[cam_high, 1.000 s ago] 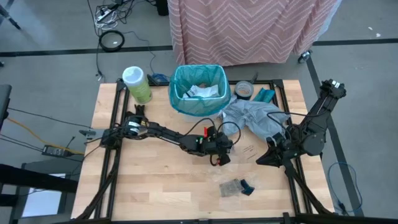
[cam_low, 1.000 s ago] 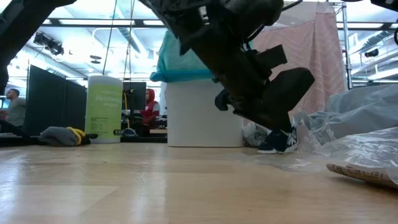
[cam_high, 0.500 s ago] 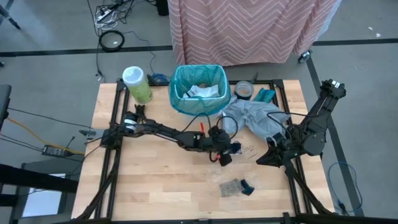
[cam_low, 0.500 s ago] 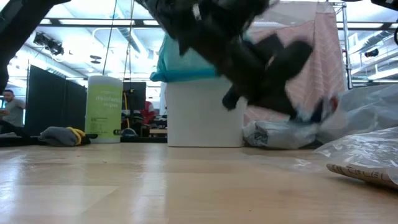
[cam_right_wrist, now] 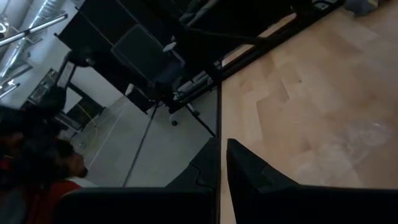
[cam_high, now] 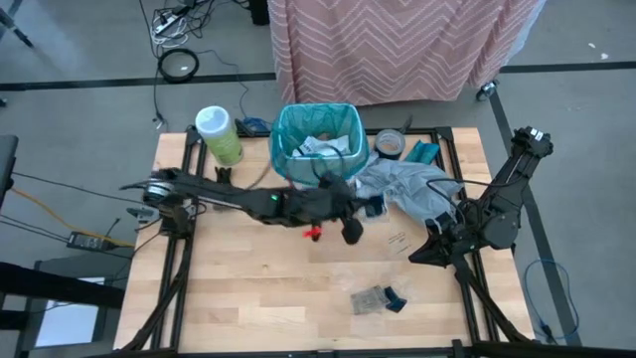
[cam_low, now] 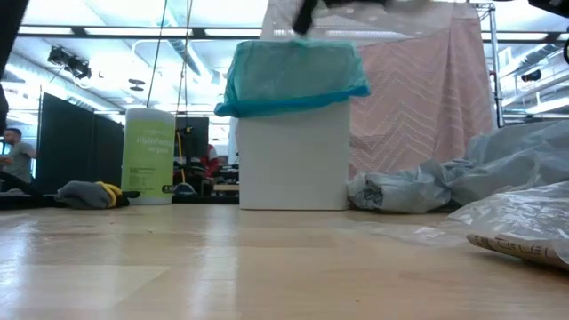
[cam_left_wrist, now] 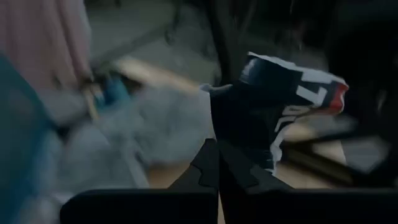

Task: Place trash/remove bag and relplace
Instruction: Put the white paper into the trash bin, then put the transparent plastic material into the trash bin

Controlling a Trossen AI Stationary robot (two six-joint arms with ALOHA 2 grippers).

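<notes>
Dark-blue wrapper scrap (cam_left_wrist: 280, 106) sits clamped in the left gripper (cam_high: 373, 206), detail the left wrist view shows, just beside the teal-lined bin (cam_high: 316, 142) per high view; right gripper (cam_high: 415, 258) parked clenched, holding nothing.

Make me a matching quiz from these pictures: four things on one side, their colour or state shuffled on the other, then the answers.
Things:
1. left gripper
2. bin liner
3. wipes tub
4. right gripper

States:
A. teal, fitted in the white bin
B. shut on a dark blue scrap
C. shut, holding nothing
D. green, at the table's back left

Pairs: 1-B, 2-A, 3-D, 4-C
</notes>
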